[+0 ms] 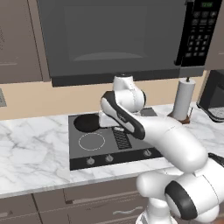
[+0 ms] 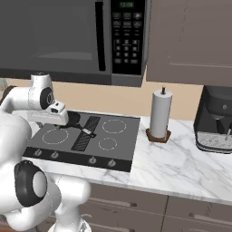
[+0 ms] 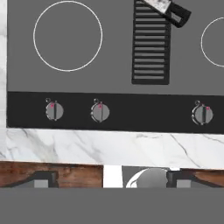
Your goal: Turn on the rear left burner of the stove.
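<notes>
Looking over the arm from the left base view, I see the flat dark grey cooktop with its black front band (image 1: 114, 144) set into the white marble counter (image 1: 30, 144), and a black frying pan (image 1: 86, 123) sitting on the rear left burner (image 1: 78, 117), so that zone's glass is mostly covered; the big white-ring burner (image 1: 92, 141) in front of it lies bare. The white arm bends across the middle of the stove, and the gripper (image 1: 106, 119) hangs just beside the pan, its fingers hidden from me here. From the right base view, the hand (image 2: 50, 117) hovers above the left half of the cooktop, with a white paper-towel roll (image 2: 161, 113) and a black coffee machine (image 2: 217, 120) well apart to the right. In the hand view, three small round knobs show on the black band, the left pair (image 3: 54, 111) (image 3: 100, 111) close together and another (image 3: 202, 114) far off. My worry is a wrong pick: the knobs look alike, and turning the neighbour would light the front zone instead. The finger tips (image 3: 43, 180) stand far apart at the bottom, spread wide, holding and touching nothing.
</notes>
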